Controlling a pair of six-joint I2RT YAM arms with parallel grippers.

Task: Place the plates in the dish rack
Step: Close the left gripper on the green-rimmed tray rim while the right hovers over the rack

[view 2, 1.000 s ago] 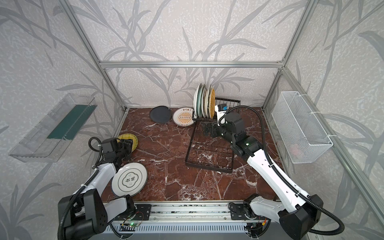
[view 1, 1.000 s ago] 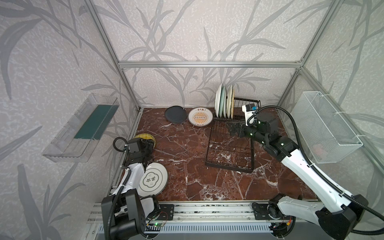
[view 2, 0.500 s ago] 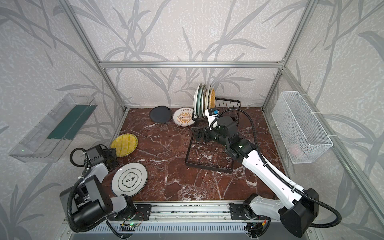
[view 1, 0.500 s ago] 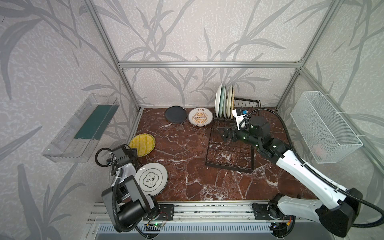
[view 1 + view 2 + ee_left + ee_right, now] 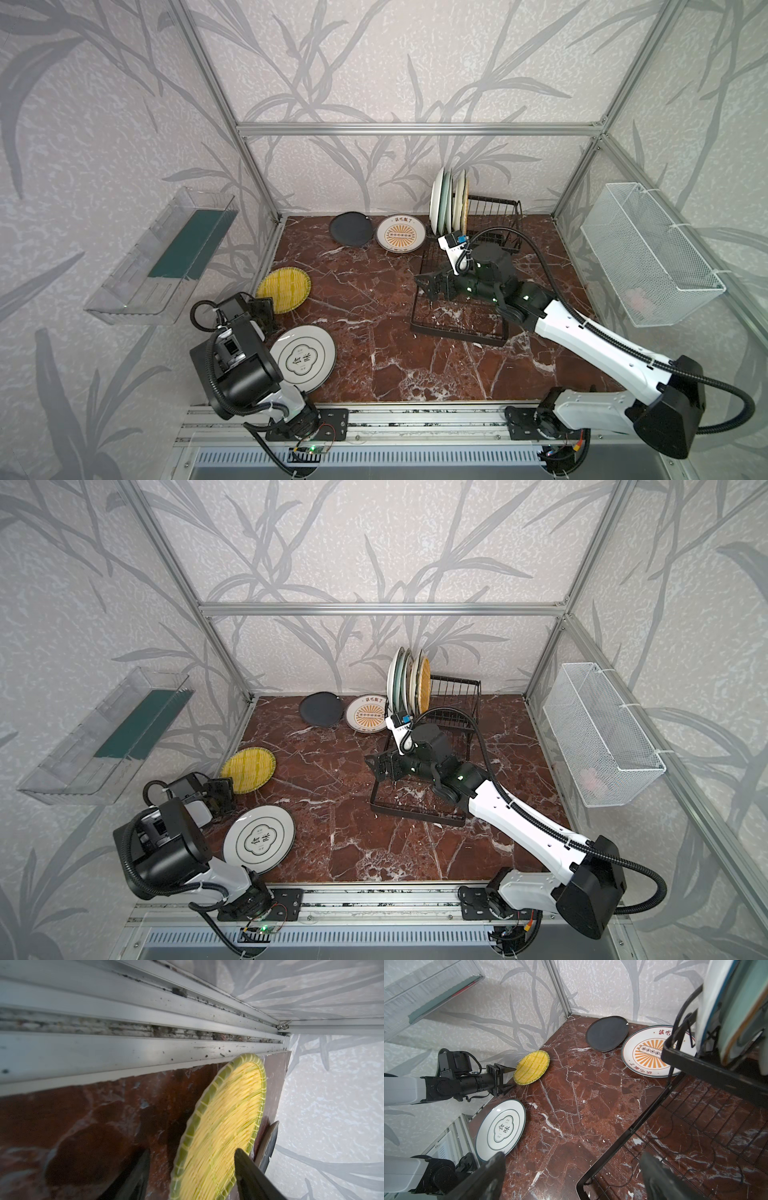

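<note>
If the left gripper (image 5: 514, 1076) closes where it stands: a likely risk is that its fingers shove the yellow woven plate (image 5: 283, 289) along the slick stone instead of catching its thin rim, or scrape the table.
Claw state: the left gripper is partly spread and holds nothing. In the left wrist view the plate's near rim lies between its fingers; contact cannot be told.
Plate's place: flat, close to the table's left edge and the aluminium rail (image 5: 124, 1053), where a push could jam it.
Other arm: the right gripper (image 5: 424, 287) is spread wide and empty over the flat tray of the dish rack (image 5: 708, 1070), so it could block a delivery.
Rack: back right, with several plates (image 5: 449, 203) standing on edge in it.
Loose plates: black plate (image 5: 351, 228) and sunburst plate (image 5: 400, 233) at the back; white dark-rimmed plate (image 5: 302, 359) beside the left arm, which could knock it.
Surface: glossy red-brown marble table (image 5: 374, 299) with white veins.
Room: aluminium frame, grey leaf-patterned walls, clear bin (image 5: 166, 257) on the left, white mesh basket (image 5: 648, 257) on the right.
</note>
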